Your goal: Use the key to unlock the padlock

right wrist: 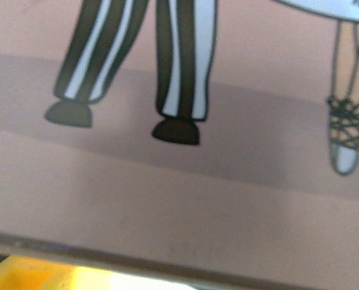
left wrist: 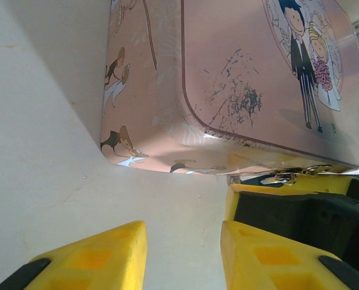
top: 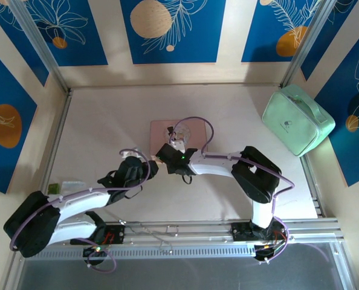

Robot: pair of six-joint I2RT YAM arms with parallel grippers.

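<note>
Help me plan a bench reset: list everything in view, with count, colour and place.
box: one, pink with a cartoon bride and groom, table centre.
case: one, mint green, far right of the table.
metal piece: one, silvery, at the box's edge by the right gripper; padlock or key, cannot tell.
small item: one, green, left table edge; too small to identify.
table: one, pale beige.
wall panels: several, blue with orange and white plant prints, around the table.
left gripper: one, yellow fingers, open, just off the box's corner.
right gripper: one, yellow and black, over the box's near edge; open.
</note>
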